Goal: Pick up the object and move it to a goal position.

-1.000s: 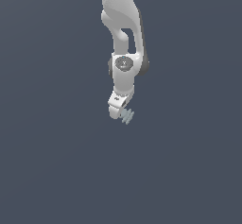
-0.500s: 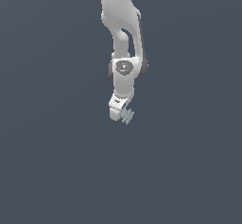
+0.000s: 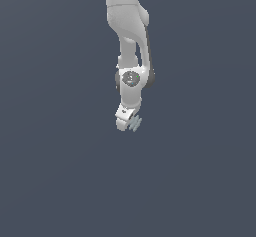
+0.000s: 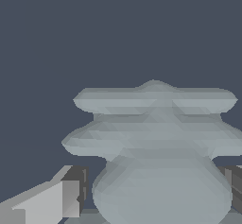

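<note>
A flat, dark blue-grey backdrop fills both views, with no edge, seam or shadow on it; whether it is a bench or a floor cannot be told

The white Panda arm comes down from the top of the exterior view, near the middle. Its links narrow to a round joint with a grey disc, and below that the wrist leans toward the exterior view's left

The hand sits at the lowest end of the arm, well clear of every frame edge. In the wrist view one pale finger shows on one side of the object and a darker finger on the other, each close to its lowest bulge. The hand is open around the object and does not hold it yet

The object is pale blue-grey and faceted: a rounded bulb between the fingers, then two wide, flat, ridged tiers stacked beyond it. In the exterior view it shows only as a small ribbed bit at the hand's tip, on the exterior view's right side of it
</note>
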